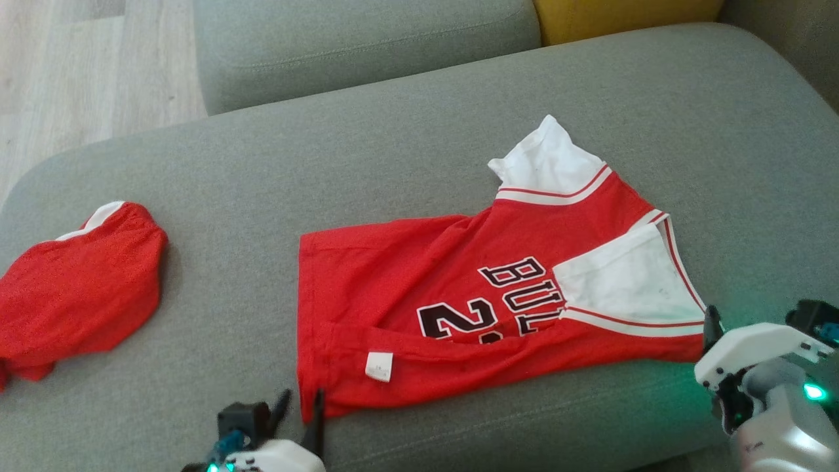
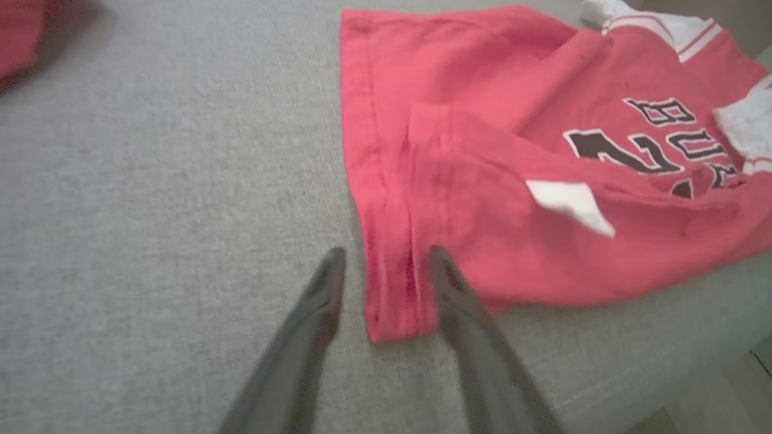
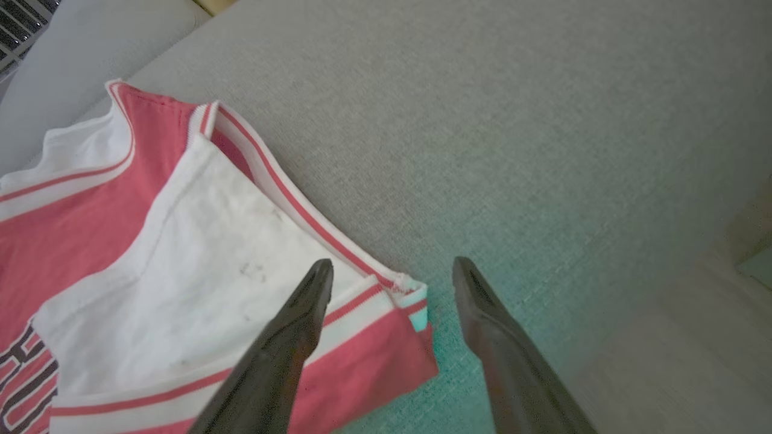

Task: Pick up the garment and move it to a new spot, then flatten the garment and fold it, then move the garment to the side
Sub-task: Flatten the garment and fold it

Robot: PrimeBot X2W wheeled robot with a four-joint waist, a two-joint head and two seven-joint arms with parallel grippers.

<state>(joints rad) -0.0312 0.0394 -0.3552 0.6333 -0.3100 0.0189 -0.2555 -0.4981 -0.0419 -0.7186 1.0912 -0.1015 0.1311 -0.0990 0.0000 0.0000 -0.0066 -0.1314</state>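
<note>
The jersey (image 1: 498,288) lies on the sofa (image 1: 393,151), with its near long edge doubled over. My left gripper (image 2: 386,253) has its fingers apart and straddles the hem corner, one finger over bare cushion and the other over red cloth. The right gripper (image 3: 392,264) also has its fingers spread, and the shoulder corner sits between the tips. I reckon both corners want pinching together. I'd sink low, catch both layers, close evenly, then lift in step so the cloth is taut and the fold doesn't slip.
</note>
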